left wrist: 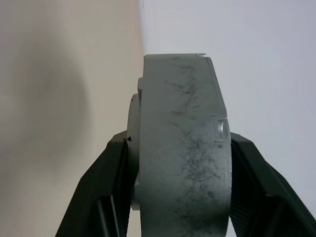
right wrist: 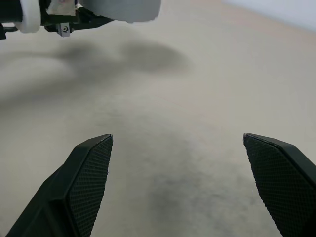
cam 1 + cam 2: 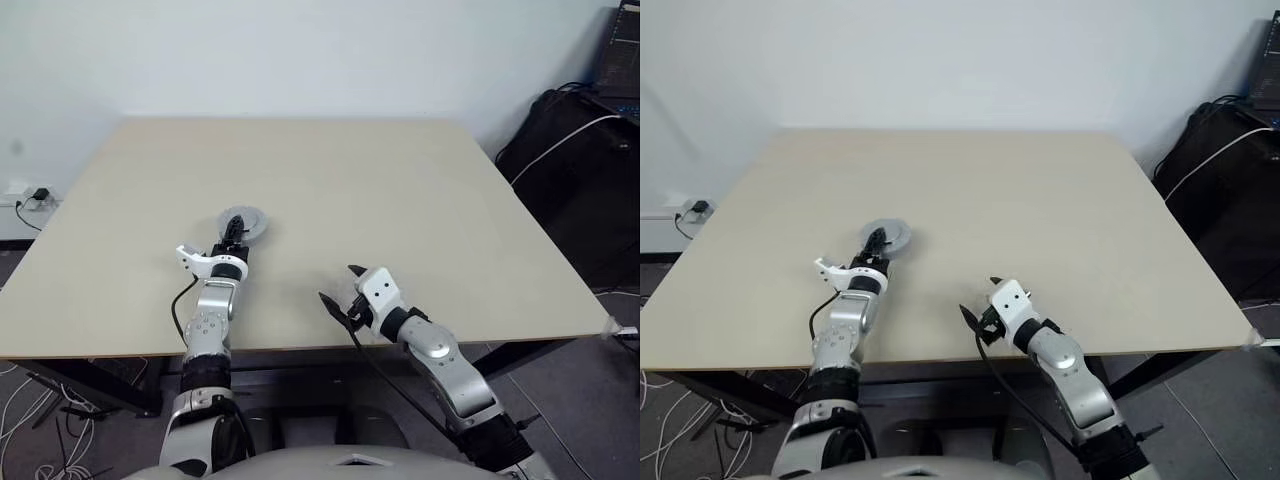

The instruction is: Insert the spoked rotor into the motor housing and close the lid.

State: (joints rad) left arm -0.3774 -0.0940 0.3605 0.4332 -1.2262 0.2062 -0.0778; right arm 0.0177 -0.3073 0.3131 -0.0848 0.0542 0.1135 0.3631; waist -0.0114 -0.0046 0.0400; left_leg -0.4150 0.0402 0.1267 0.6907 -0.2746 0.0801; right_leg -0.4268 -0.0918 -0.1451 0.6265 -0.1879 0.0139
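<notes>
I see my left gripper (image 3: 233, 232) stretched out level over the pale beige wooden table (image 3: 420, 200), its two black fingers (image 1: 101, 197) clamped on a round grey metal assembly (image 3: 244, 224). From the head views the assembly reads as a flat grey disc with a dark centre, sitting right at the fingertips and reaching just past them. In the left wrist view I look at it edge-on: a thick, scuffed grey rim (image 1: 182, 148) fills the space between the pads, with a thinner paler disc stepped out on one side. The pads press on the two flat faces, so its axis runs across from finger to finger and its round rim points out ahead of the gripper. I take it for the motor housing with its lid on, but whether the spoked rotor is inside it I cannot tell.

My right gripper (image 3: 340, 290) hangs near the table's front edge, well apart from the left one, pointing slightly down and across towards it. Its textured black fingers (image 2: 84, 182) stand spread wide with nothing but bare table between them. Beyond those fingertips, the right wrist view catches the left gripper and the grey assembly above the tabletop.
</notes>
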